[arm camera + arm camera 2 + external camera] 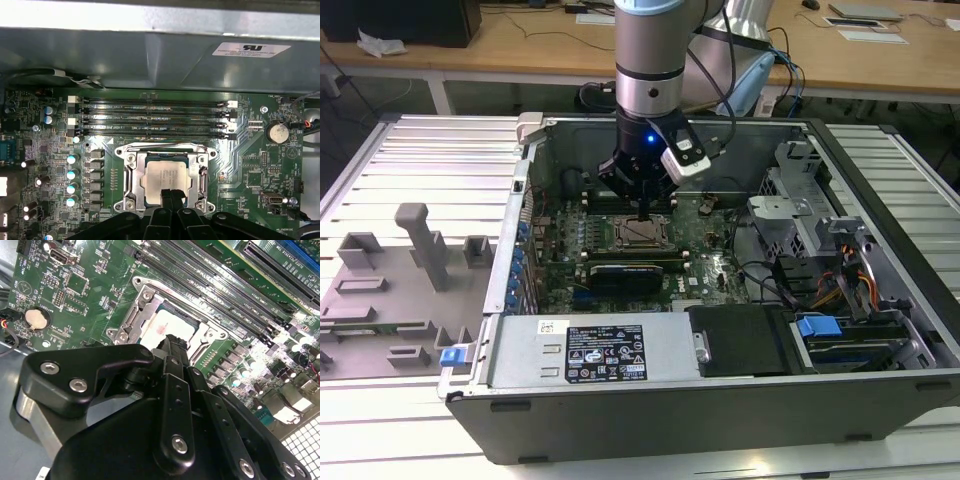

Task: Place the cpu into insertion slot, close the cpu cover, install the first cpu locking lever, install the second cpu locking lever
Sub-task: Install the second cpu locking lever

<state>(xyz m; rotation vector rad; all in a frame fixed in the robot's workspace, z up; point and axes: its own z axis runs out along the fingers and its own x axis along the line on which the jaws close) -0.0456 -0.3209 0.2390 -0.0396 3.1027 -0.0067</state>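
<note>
- Silvery-beige cpu (167, 179) sits in the insertion slot (131, 186) on the green motherboard (252, 150), mid-case in the exterior view.
- Gripper (171, 196) has fingertips pinched together, nothing grasped, tips resting at the chip's edge in both wrist views.
- Cpu cover (136, 315) looks down around the chip, w/ the window showing its top.
- Judged step: placing done, cover approx. closed; locking-lever work in hand.
- Next move needs a fine sideways push w/o scraping the chip.

Wooden desks (520, 45) behind — ribbed metal table (420, 160).
</note>
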